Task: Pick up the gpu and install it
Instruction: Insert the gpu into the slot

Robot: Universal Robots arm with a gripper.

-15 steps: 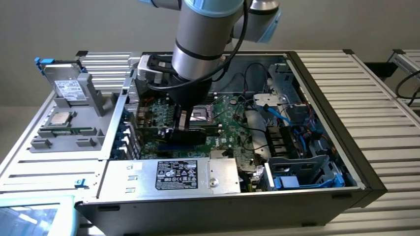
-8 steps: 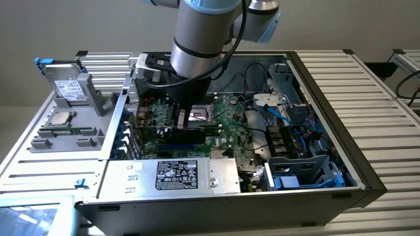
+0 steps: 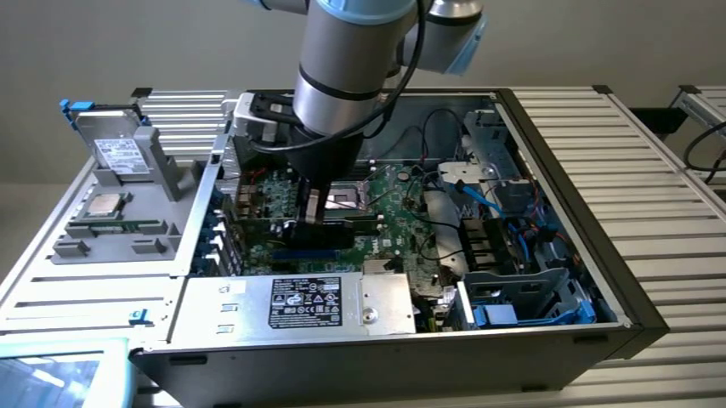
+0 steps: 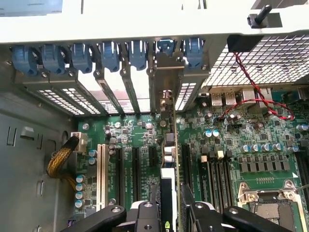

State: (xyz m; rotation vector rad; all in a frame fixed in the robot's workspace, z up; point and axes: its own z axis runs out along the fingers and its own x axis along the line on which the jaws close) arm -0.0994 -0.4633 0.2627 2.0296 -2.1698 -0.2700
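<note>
1. gpu (image 4: 168, 150): upright and edge-on between the pincer's fingers, with its metal bracket at the far end by the case's rear openings.
2. pincer (image 4: 170, 203): partly closed, clamped on the gpu from both sides.
3. motherboard (image 4: 130, 130): directly beneath the pincer. The slot under the card is hidden.
4. blue clips (image 4: 110, 55): a row beyond the pincer.
5. Step, as judged: installation. Seating calls for the card's edge square to its slot and straight pressure.

It is a robotics lab: a robot arm (image 3: 340, 76) hangs over an open computer case (image 3: 375, 367), with a parts fixture (image 3: 159, 170) at nine o'clock.
</note>
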